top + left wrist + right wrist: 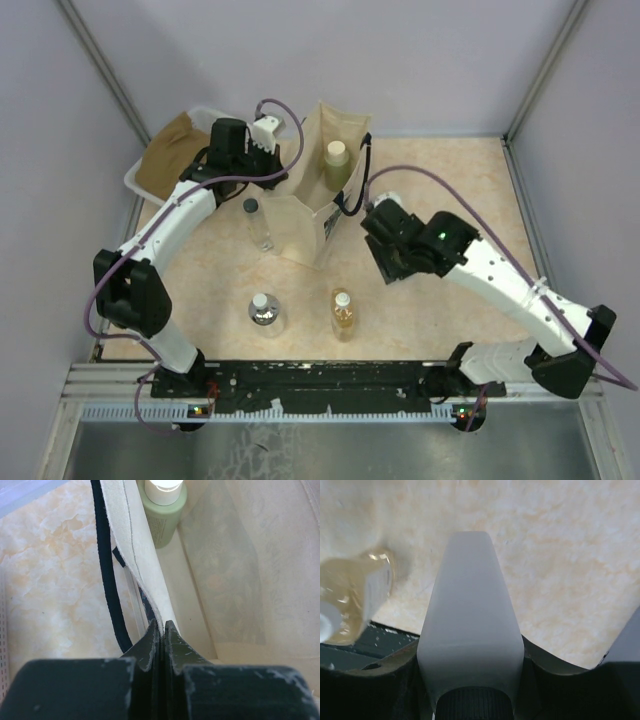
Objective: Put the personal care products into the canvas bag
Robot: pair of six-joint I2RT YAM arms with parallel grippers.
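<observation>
**Stock on table: one bottle bagged, one in grip, three loose**

- Canvas bag (318, 200): beige tote, upright at mid-table with its mouth open. Thin black handle (104, 570) hangs down the outside of the left wall. Small dark print (328, 226) is on the right side.
- Olive-green bottle (336, 160): cream cap, standing inside the bag at its far end.
- Left gripper (163, 628): fingers pressed together, pinching the bag's left rim, with the canvas edge running down between them.
- Right gripper (472, 662): clamped on the square whitish bottle (470, 605), to the right of the bag. The bottle's black cap sits back toward the wrist and its body points out over the table (450, 180).
- Slim clear bottle (258, 222): black cap, on the table just left of the bag.
- Silvery round bottle (265, 310): white cap, near the front edge.
- Amber bottle (343, 313): white cap, right of the silvery one and apart from it.
- White plastic tub (138, 182): far left corner, holding a brown cloth (170, 155).
</observation>
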